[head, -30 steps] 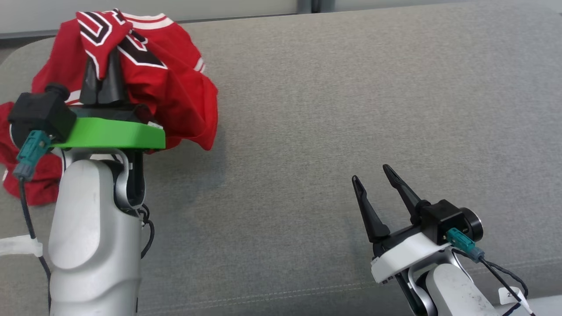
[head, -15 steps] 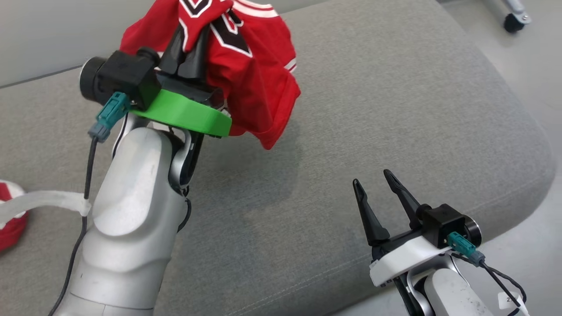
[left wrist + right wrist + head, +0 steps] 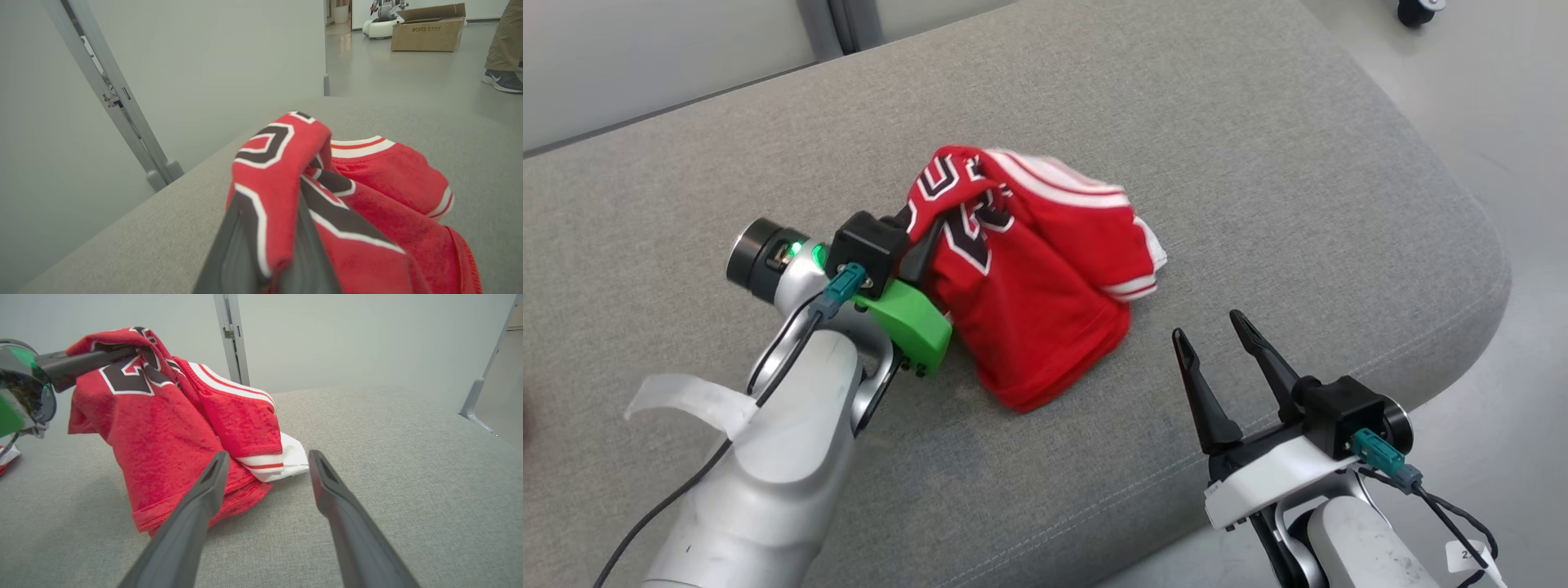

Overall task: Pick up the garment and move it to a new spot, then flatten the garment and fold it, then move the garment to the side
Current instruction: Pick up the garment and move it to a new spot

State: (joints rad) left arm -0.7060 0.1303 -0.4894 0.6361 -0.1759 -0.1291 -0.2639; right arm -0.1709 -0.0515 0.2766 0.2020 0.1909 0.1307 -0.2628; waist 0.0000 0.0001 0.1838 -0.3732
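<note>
Head view: left hand (image 3: 929, 237) grips the red jersey (image 3: 1045, 318), its hem on the grey couch (image 3: 1258, 163); right hand (image 3: 1209, 325) stands open near the jersey.

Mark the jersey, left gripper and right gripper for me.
jersey (image 3: 1045, 327), head view, red body fabric.
left gripper (image 3: 130, 353), right wrist view, fingertips shut on the jersey.
right gripper (image 3: 1210, 325), head view, midway between its open fingertips.
</note>
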